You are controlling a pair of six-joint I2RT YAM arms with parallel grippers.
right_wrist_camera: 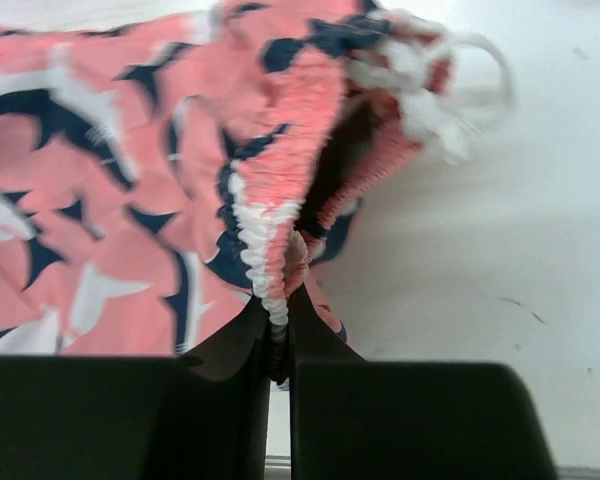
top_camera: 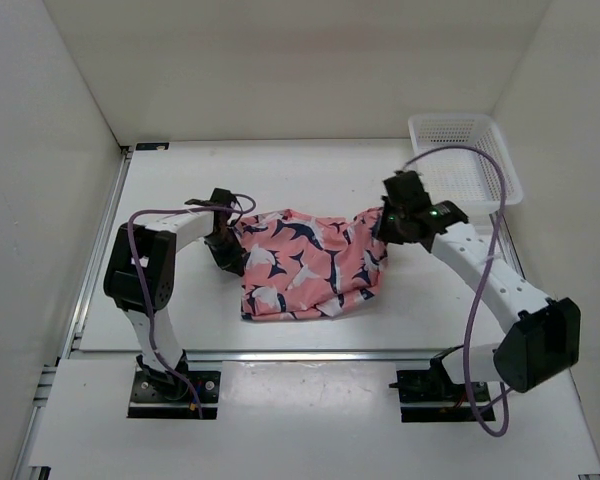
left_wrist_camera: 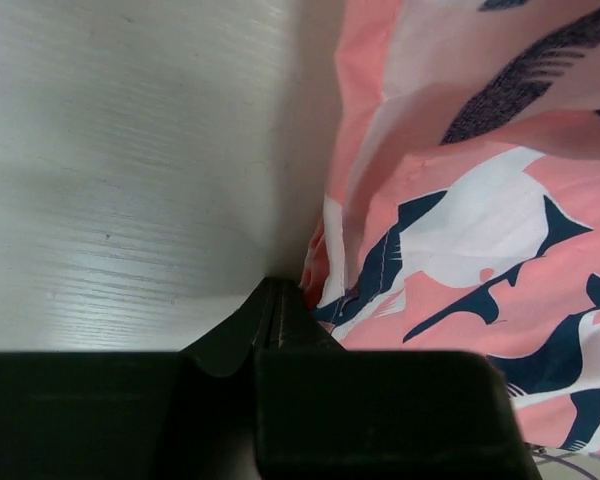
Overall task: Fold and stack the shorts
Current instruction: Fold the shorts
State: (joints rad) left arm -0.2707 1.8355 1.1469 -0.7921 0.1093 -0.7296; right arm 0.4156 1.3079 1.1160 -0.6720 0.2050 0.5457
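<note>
Top external view gave you the whole layout: the salmon-pink cloth shorts printed with navy and white fish shapes (top_camera: 305,268) lay rumpled on the white surface (top_camera: 280,170) between the two arms. The left end effector (top_camera: 226,248) was at their left edge and the right end effector (top_camera: 384,226) at their far right corner. A white plastic mesh basket (top_camera: 458,122) sat in the far right corner, apart from the cloth. From there you could not judge either grip.

Right wrist view settled one: the right end effector (right_wrist_camera: 278,335) was pinching the gathered elastic waistband (right_wrist_camera: 270,215), with a white drawstring (right_wrist_camera: 435,115) looped beyond it.

Left wrist view showed the left end effector (left_wrist_camera: 270,300) pressed together, with the shorts (left_wrist_camera: 460,250) touching its tip on the right. You could not tell whether cloth was caught between the fingers.
</note>
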